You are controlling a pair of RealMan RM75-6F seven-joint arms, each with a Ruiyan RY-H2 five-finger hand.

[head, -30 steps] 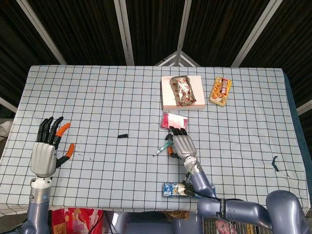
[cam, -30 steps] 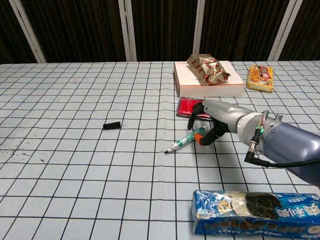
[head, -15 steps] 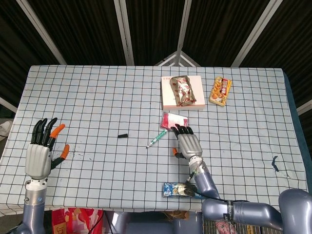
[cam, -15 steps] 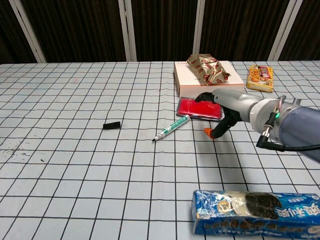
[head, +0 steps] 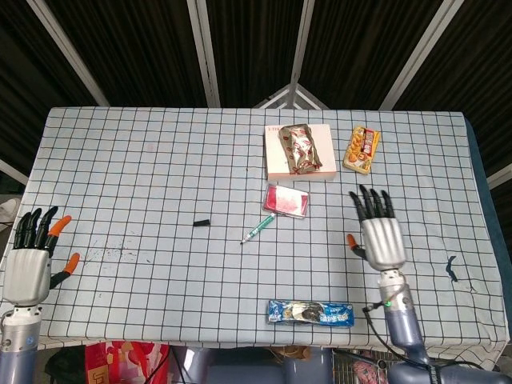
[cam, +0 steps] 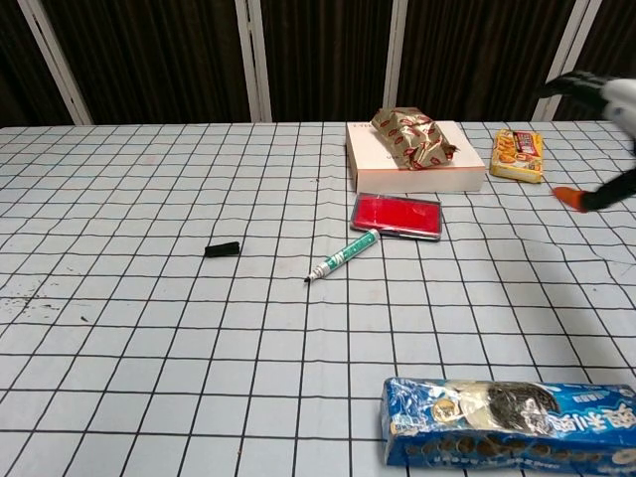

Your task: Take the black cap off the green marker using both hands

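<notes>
The green marker (head: 258,228) (cam: 343,254) lies uncapped on the checked cloth, its tip pointing near-left and its rear end beside a red case. The black cap (head: 202,223) (cam: 223,248) rests alone on the cloth, well to the left of the marker. My right hand (head: 379,234) (cam: 596,139) is open, fingers spread, raised off to the right of the marker and holding nothing. My left hand (head: 30,260) is open at the table's left edge, far from the cap; the chest view does not show it.
A red case (head: 287,200) (cam: 397,215) lies by the marker's rear end. Behind it sits a white box (head: 298,152) (cam: 414,156) with a snack bag on top, and an orange snack pack (head: 362,149) (cam: 518,154) further right. A blue cookie pack (head: 310,313) (cam: 512,421) lies at the front.
My right hand let go of the marker and pulled away to the right, leaving it on the cloth near the red case. My left hand drew back toward the left edge.
</notes>
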